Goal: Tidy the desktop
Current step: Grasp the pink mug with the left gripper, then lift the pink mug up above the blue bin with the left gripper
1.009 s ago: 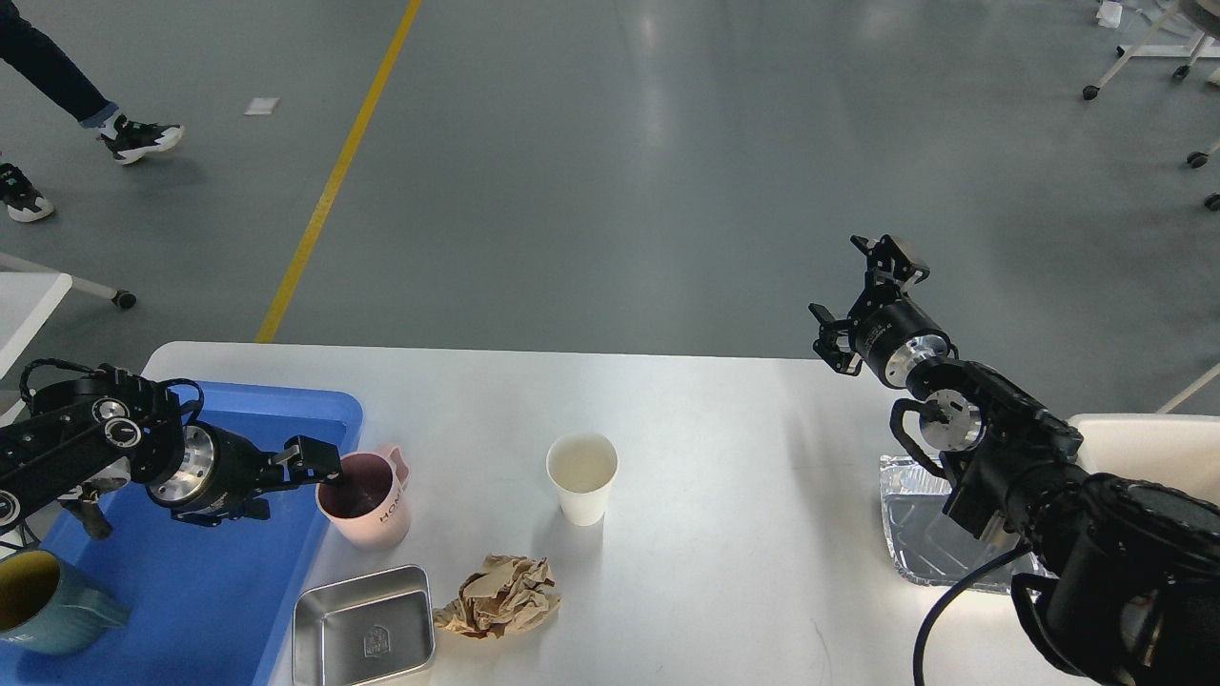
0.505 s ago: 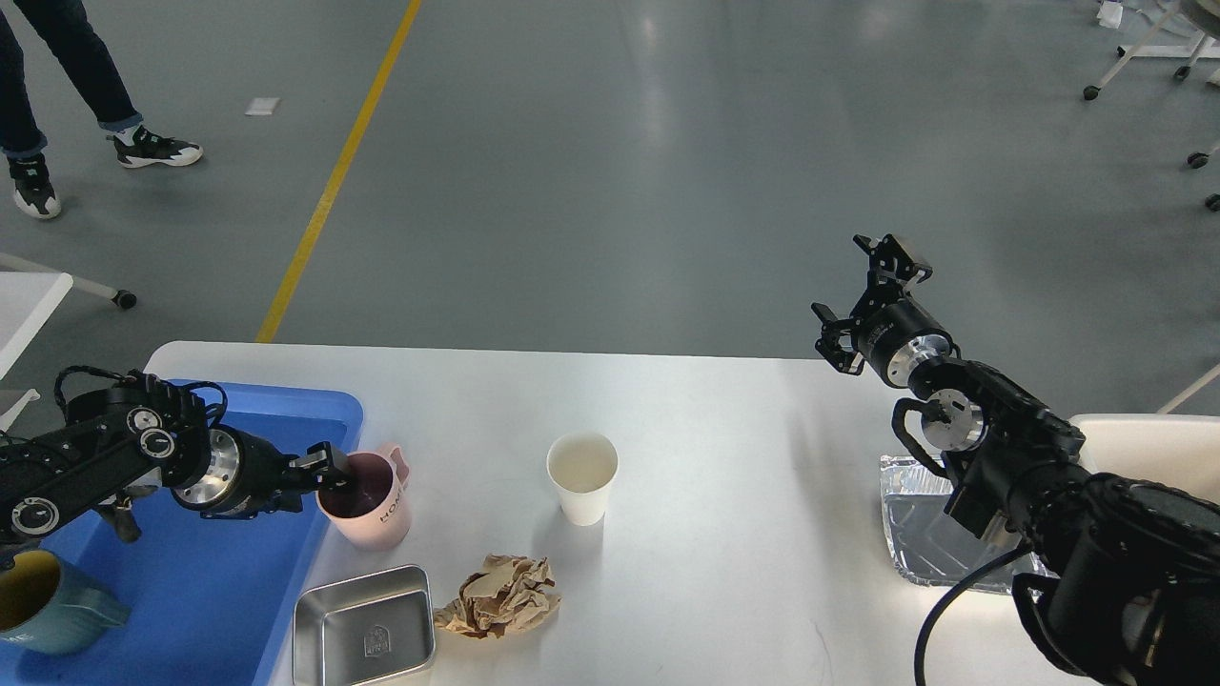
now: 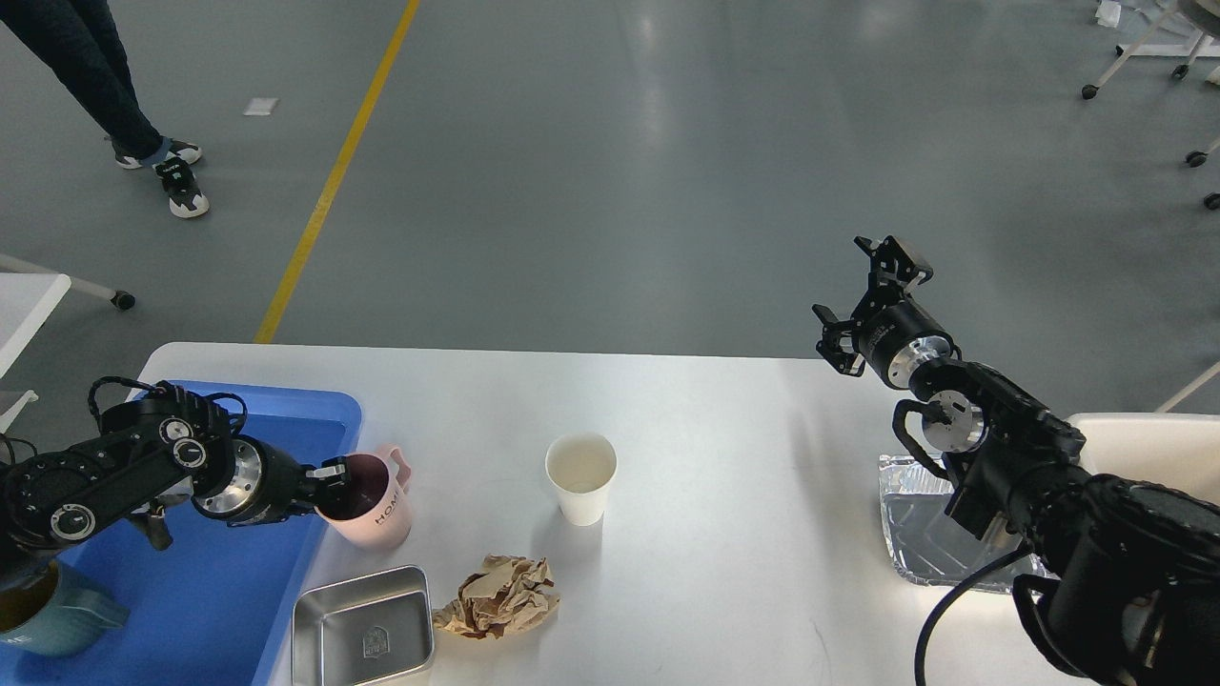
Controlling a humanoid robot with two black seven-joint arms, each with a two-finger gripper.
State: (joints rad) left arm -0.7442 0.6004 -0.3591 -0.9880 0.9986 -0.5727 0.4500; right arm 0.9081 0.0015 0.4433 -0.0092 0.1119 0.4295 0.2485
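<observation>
The white desktop [image 3: 724,457] holds a pink mug [image 3: 374,505], a white paper cup [image 3: 581,476], a crumpled brown paper [image 3: 500,595], a small metal tin [image 3: 362,629] and a foil tray [image 3: 920,538]. My left gripper [image 3: 334,481] is at the mug's left rim, with one finger reaching into the mug's mouth. Its fingers are dark and small, so I cannot tell whether they grip the rim. My right gripper [image 3: 860,293] is open and empty, raised over the desktop's far right edge.
A blue plastic tray [image 3: 205,610] lies at the left with a teal mug [image 3: 43,615] in its front corner. A person's legs [image 3: 114,76] stand on the floor at the far left. A smaller white table [image 3: 24,305] on castors stands left of the desktop.
My left arm has moved down a little, closing its gripper at the pink mug's rim. The mug has not moved. The person has walked right. The right arm has stayed still.
</observation>
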